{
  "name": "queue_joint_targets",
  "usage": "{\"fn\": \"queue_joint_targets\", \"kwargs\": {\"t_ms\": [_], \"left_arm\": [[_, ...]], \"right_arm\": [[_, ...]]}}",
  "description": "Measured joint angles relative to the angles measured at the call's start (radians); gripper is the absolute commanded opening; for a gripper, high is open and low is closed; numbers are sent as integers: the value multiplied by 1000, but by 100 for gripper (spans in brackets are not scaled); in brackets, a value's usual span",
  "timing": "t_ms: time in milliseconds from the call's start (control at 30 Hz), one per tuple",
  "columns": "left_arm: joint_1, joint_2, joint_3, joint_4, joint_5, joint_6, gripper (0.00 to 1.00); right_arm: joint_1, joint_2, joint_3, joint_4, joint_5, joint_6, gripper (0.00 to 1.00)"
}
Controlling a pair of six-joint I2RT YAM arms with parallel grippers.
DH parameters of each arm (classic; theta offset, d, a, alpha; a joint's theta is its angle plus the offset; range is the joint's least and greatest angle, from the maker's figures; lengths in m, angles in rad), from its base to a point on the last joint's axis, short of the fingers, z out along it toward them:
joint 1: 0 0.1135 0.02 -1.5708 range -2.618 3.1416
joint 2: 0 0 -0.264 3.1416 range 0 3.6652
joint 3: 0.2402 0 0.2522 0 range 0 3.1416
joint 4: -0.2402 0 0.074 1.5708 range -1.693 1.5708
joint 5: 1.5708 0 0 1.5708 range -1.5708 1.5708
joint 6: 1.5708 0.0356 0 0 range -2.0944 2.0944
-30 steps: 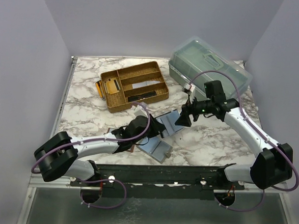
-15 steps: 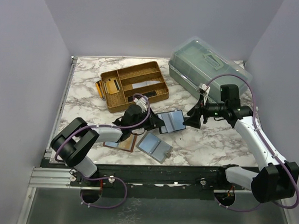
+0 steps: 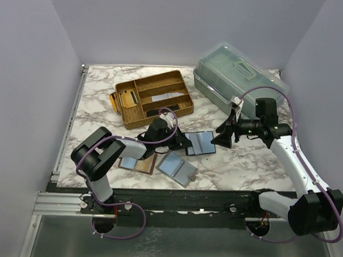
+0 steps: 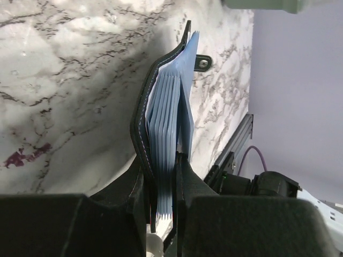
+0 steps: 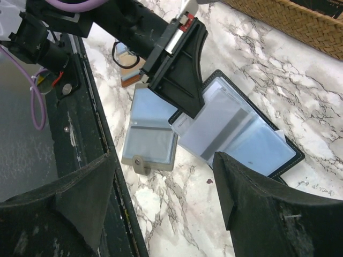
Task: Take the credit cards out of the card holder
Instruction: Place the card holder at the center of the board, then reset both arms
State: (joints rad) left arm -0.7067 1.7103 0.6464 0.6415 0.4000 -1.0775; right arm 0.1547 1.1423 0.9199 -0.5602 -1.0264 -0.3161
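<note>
The black card holder [image 3: 201, 142] lies open on the marble, its blue-grey pockets facing up. My left gripper [image 3: 181, 142] is shut on its left end. In the left wrist view the black cover [image 4: 143, 112] and the fanned pockets stand edge-on between the jaws of that left gripper [image 4: 161, 167]. A pale silvery pocket leaf [image 5: 214, 127] lies skewed across the other pockets of the card holder [image 5: 268, 147], one corner past the holder's edge. My right gripper [image 3: 222, 136] hangs open just right of the holder, with nothing inside the right gripper [image 5: 163, 160].
A grey-outside holder [image 3: 177, 169] lies open near the front edge, also shown as the grey holder [image 5: 150, 134]. A brown holder [image 3: 137, 164] sits left of it. A wicker tray [image 3: 155, 98] stands behind, and a clear lidded box [image 3: 241, 80] at the back right.
The left arm has reached further right and carried the card holder a little right and down. The right gripper has drawn back to the right and stays open.
</note>
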Motion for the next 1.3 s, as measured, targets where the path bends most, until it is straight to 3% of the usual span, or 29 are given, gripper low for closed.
{"fn": "queue_joint_targets", "kwargs": {"t_ms": [100,200,400,533,600,667,700,833,1033,1300], "left_arm": [[1,38,32,-35,0,5,8],[1,61,85,-110,-13,21,26],[0,41,181,-344,-165,95,51],[0,-63,179,-494,-312,146,54],[0,-148,169,-544,-381,176,69],[4,-245,153,-576,-436,207,93],[5,-298,142,-586,-465,224,98],[39,-539,63,-598,-520,275,99],[248,-886,8,-676,-474,356,99],[397,-910,192,-859,-369,487,99]], "right_arm": [[-2,-5,-6,3,-1,0,80],[-6,-6,-7,5,-1,0,80],[-13,-9,-7,6,-1,0,81],[-22,-14,-7,6,-1,0,81],[-28,-18,-7,6,0,0,81],[-36,-23,-7,5,0,-1,81],[-40,-26,-7,5,0,-2,81],[-64,-40,-7,4,3,-4,85],[-123,-60,39,-21,41,10,97],[-212,-60,305,-47,178,124,99]]}}
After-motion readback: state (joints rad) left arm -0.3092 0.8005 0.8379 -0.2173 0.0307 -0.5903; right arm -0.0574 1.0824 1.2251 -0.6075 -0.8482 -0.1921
